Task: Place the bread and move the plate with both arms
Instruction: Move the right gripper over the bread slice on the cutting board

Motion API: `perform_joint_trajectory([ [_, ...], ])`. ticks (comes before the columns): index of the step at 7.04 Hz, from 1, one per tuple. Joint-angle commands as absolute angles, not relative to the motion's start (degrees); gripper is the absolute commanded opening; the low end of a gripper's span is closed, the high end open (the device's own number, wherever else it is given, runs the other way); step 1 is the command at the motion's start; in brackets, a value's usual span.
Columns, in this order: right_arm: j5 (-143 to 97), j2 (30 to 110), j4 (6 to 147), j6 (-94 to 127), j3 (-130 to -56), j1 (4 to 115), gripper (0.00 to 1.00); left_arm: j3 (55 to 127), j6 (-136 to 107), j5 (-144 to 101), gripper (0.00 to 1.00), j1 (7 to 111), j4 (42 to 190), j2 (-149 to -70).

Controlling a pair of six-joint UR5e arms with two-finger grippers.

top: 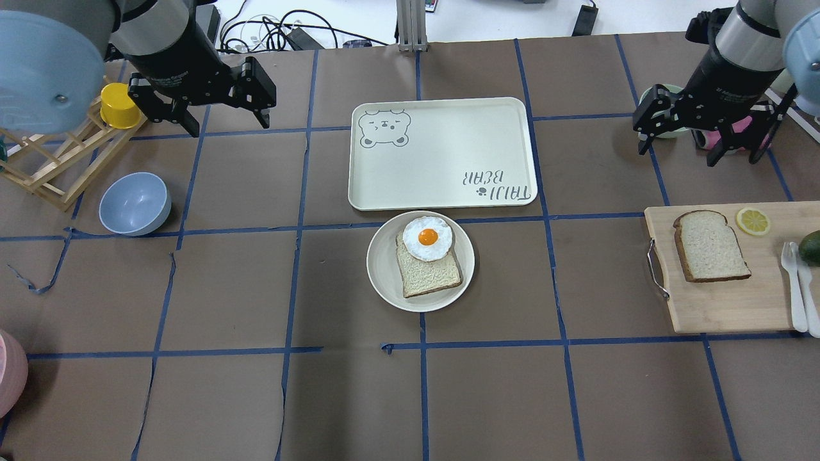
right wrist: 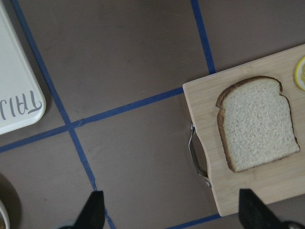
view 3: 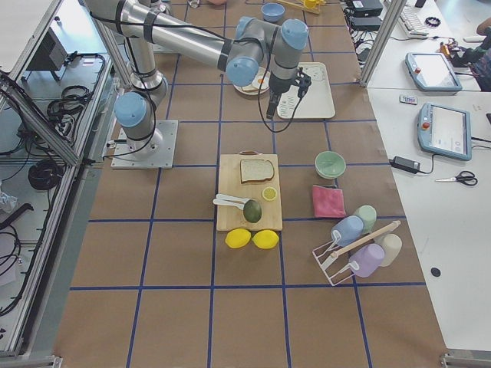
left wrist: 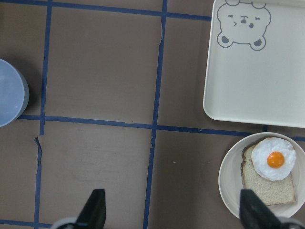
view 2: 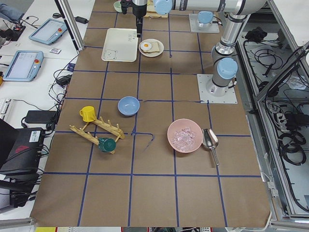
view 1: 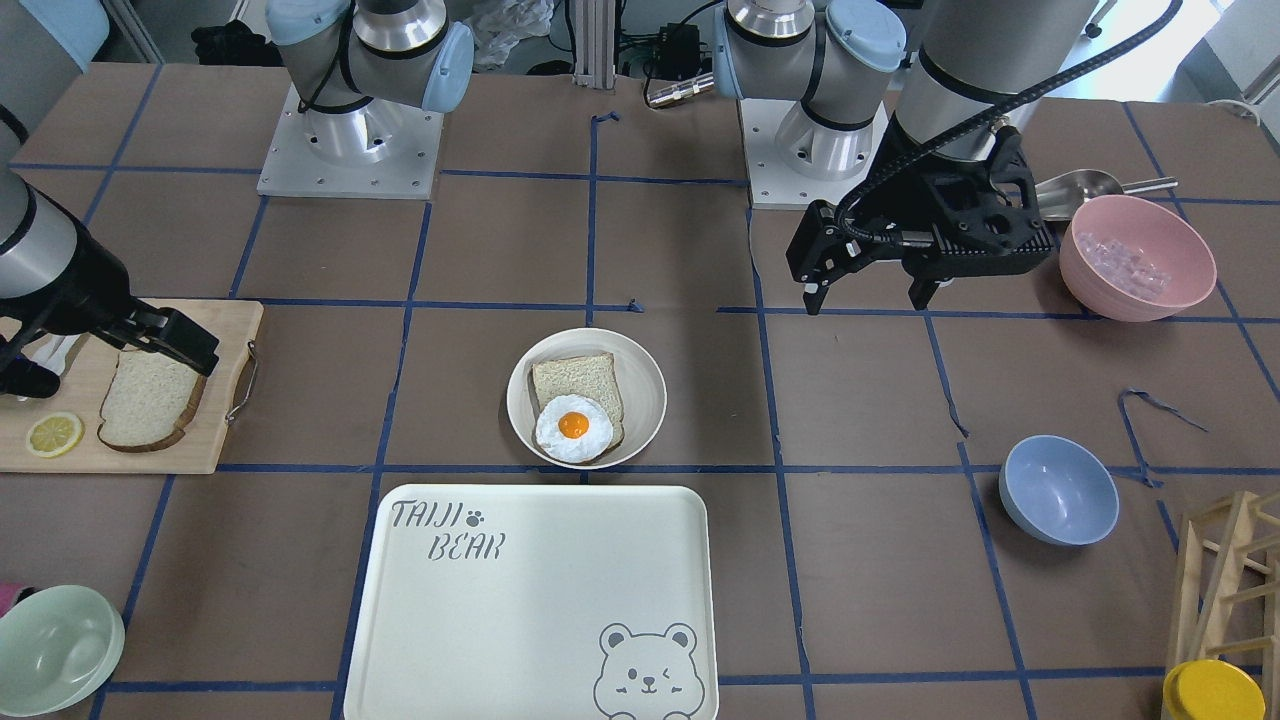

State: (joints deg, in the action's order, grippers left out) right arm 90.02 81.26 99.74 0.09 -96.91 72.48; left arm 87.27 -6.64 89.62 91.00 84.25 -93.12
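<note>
Bread: the bread (top: 711, 246) lies flat on a wooden cutting board (top: 717, 307), at the end with the metal handle, and nothing is touching it.
Board: it sits on the table at the robot's right. A lemon slice (top: 753, 221) lies just beside the bread, and white cutlery (top: 794, 282) lies farther along.
Right gripper: the right gripper (top: 676, 155) hangs in the air near the board's handle end, apart from the bread. Its fingers are spread wide and hold nothing.
Plate: the plate (top: 384, 282) is at the table's middle, well apart from the board. It carries a smaller slice (top: 429, 275) with a fried egg (top: 428, 238) overlapping it.
Tray: the tray (top: 442, 166) lies just beyond the plate, with its bear print showing.
Left gripper: the left gripper (top: 228, 126) is raised over the table at the robot's left, well apart from the plate. It is spread wide and holds nothing.
Blue bowl: the blue bowl (top: 134, 203) stands near the left gripper.
</note>
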Motion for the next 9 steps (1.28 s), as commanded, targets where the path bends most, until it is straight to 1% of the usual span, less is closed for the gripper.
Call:
perform_joint_trajectory([
  [1,92.4,78.6,112.7,-9.3,-103.7,68.3,1.00,87.5,-6.7,89.7,1.00,91.0,84.2,-92.9],
  [2,92.9,78.1,117.6,-10.6,-106.9,67.6,1.00,87.2,-6.3,89.6,1.00,90.8,84.2,-93.2],
  [3,93.1,77.3,119.3,-10.6,-107.8,67.4,1.00,87.7,-6.4,89.7,1.00,90.9,84.3,-92.8],
  [5,94.4,72.3,122.8,-10.6,-107.7,66.0,1.00,87.3,-6.6,89.7,1.00,90.5,84.2,-93.2],
  [6,94.7,71.6,123.1,-10.0,-107.8,66.0,1.00,87.4,-6.7,89.7,1.00,90.8,84.2,-93.2],
  [7,94.5,71.2,123.2,-9.8,-107.9,66.0,0.88,87.5,-6.7,89.7,1.00,90.8,84.2,-93.0],
  [8,94.6,70.2,123.2,-9.9,-108.0,66.0,0.88,87.5,-6.7,89.7,1.00,90.8,84.2,-92.9],
  [9,94.7,70.0,123.2,-9.8,-108.0,66.0,0.83,87.3,-6.7,89.6,1.00,90.8,84.2,-92.9],
])
